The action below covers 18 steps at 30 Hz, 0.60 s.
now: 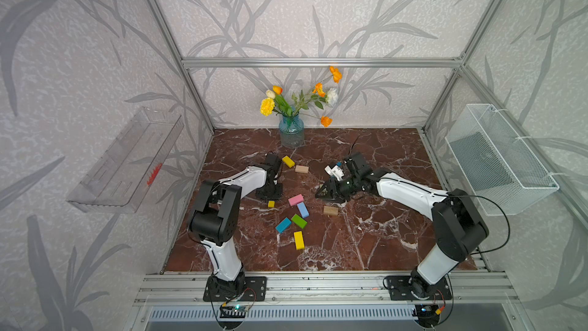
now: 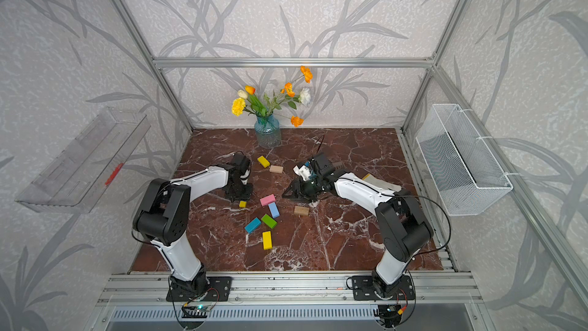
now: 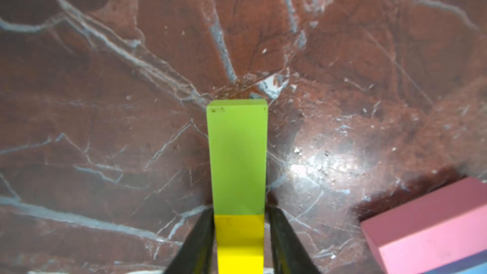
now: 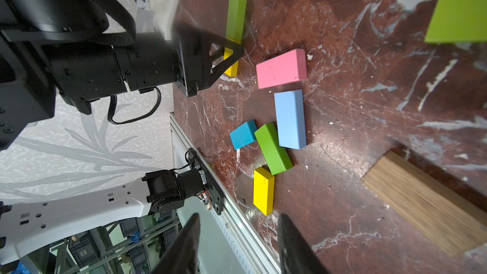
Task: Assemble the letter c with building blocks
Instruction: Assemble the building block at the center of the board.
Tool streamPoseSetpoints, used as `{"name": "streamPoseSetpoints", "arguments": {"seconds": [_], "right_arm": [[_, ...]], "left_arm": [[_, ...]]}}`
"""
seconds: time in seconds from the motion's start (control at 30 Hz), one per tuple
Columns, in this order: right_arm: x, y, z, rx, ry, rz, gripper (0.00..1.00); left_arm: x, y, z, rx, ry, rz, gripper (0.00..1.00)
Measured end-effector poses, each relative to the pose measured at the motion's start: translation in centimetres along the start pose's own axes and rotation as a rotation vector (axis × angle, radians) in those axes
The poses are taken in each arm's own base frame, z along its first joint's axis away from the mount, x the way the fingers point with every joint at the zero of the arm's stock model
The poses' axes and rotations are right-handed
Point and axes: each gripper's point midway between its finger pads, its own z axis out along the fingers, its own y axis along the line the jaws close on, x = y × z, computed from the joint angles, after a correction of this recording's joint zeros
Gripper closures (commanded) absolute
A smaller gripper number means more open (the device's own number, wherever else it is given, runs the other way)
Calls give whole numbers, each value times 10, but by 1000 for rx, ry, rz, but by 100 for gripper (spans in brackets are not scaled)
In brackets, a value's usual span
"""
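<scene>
My left gripper (image 3: 239, 213) points down at the table with its fingers on either side of a yellow block (image 3: 239, 241). A thin gap shows on one side. That block lies flat, end to end with a lime green block (image 3: 237, 156). In a top view only the yellow end (image 1: 271, 204) shows below the left gripper (image 1: 270, 193). Beside them lie pink (image 1: 295, 199), light blue (image 1: 303, 209), lime green (image 1: 299, 220), teal (image 1: 283, 225) and yellow (image 1: 298, 240) blocks. My right gripper (image 4: 238, 243) hovers open and empty near a tan block (image 1: 330, 210).
A yellow block (image 1: 288, 161) and a tan block (image 1: 301, 169) lie farther back. A glass vase of flowers (image 1: 291, 130) stands at the back wall. A clear shelf (image 1: 127, 167) hangs on the left wall and a white mesh basket (image 1: 499, 160) on the right.
</scene>
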Motion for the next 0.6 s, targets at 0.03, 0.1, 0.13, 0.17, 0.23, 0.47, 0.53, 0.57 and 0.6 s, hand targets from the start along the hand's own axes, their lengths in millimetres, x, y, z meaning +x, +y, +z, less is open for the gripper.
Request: {"name": "streamPoseSetpoints", "arguments": {"seconds": [0.03,0.1,0.13,0.17,0.23,0.47,0.53,0.57,0.6], "right_arm": [[0,0,0,0,0,0,53],[0,0,0,1,-1,-4,52],[0,0,0,1,-1,-7,52],[0,0,0,1,-2,-10,52],[0,0,0,3,-1,-15,52],[6,-6,-2,57,-1,-79,50],[9,-7,-4,84,-4,-127,50],[11,-6,-5,100,-7,-159,50],[12,-5,-7,111,-12,-195,50]], "left_arm": [[0,0,0,-1,0,-2,53],[-1,0,0,-3,-1,-8,51],[-1,0,0,-3,-2,-10,50],[-1,0,0,-3,-2,-11,50],[-1,0,0,-3,-4,-13,49],[-3,1,-23,5,-63,-19,47],[-5,1,-39,14,-103,-14,47],[-5,-1,-49,21,-132,-3,47],[-6,-2,-59,30,-161,10,46]]}}
